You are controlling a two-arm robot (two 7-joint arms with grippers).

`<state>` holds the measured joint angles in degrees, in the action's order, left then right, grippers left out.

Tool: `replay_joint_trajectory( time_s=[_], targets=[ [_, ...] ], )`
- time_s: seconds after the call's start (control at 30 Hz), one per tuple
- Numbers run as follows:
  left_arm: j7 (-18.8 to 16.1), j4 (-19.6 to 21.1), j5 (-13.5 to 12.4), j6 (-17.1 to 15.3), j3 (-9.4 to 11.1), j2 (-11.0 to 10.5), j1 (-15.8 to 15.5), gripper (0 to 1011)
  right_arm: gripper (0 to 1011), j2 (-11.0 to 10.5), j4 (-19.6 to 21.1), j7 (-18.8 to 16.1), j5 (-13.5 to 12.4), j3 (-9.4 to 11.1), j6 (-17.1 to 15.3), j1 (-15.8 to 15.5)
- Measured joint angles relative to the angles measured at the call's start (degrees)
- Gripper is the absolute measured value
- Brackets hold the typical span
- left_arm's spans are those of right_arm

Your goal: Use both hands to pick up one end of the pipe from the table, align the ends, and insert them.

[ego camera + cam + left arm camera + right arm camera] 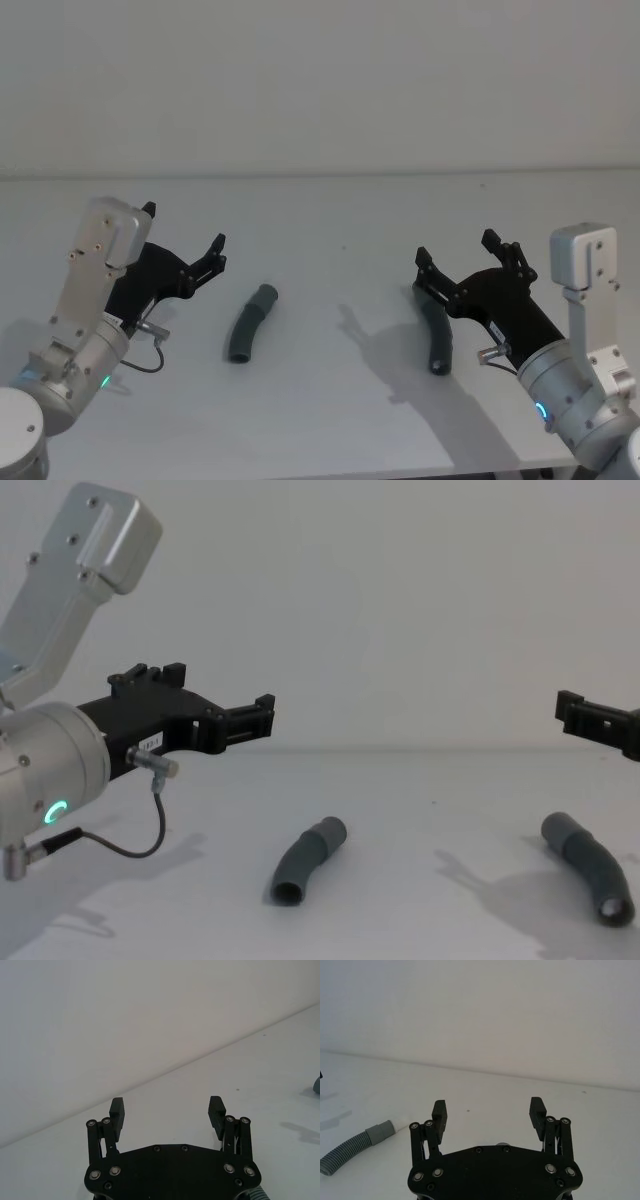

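The white table (330, 205) is seen spread across the whole width, with a pale wall (320, 80) behind it. The left gripper (184, 228) is held above the table's left side, well apart from the pipe. Its fingers (118, 1110) are spread wide and nothing is held between them. A thin black cable (150, 832) is seen looping below its wrist.

The right gripper (456, 247) is held above the table's right side. Its fingers (439, 1112) are likewise spread wide, and nothing is gripped.

The pipe is found in two separate curved pieces, both lying flat on the table and well apart from each other. The left piece (250, 322) lies between the two grippers, nearer the left one, with a smooth cuff (265, 296) at its far end. In the right wrist view its ribbed body (345, 1152) is seen ending in a grey cuff with a white tip (397, 1124). The right piece (437, 338) lies just below and beside the right gripper, untouched by it. In the chest view an open end (612, 911) is turned toward the robot.
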<state>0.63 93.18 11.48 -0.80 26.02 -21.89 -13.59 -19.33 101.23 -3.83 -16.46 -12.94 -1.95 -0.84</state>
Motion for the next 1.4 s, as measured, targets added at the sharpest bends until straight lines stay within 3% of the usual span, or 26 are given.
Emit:
replay_joint_trajectory(
  time_s=[0.37, 0.6, 1.13, 1.4],
  targets=[
    [0.0, 0.0, 0.0, 0.0, 0.0, 0.0, 0.0, 1001, 1003, 0.02, 0.04, 0.0, 0.01, 0.01, -0.15, -0.01],
    [0.0, 0.0, 0.0, 0.0, 0.0, 0.0, 0.0, 1001, 1003, 0.01, 1.03, 0.62, 0.34, -0.05, -3.33, -0.06],
    [0.0, 0.0, 0.0, 0.0, 0.0, 0.0, 0.0, 1001, 1003, 0.25, 2.65, 2.86, 0.6, 0.12, -17.08, 0.62],
    [0.0, 0.0, 0.0, 0.0, 0.0, 0.0, 0.0, 1001, 1003, 0.76, 2.63, 3.66, -0.22, 0.57, -25.46, 1.39]
  ],
)
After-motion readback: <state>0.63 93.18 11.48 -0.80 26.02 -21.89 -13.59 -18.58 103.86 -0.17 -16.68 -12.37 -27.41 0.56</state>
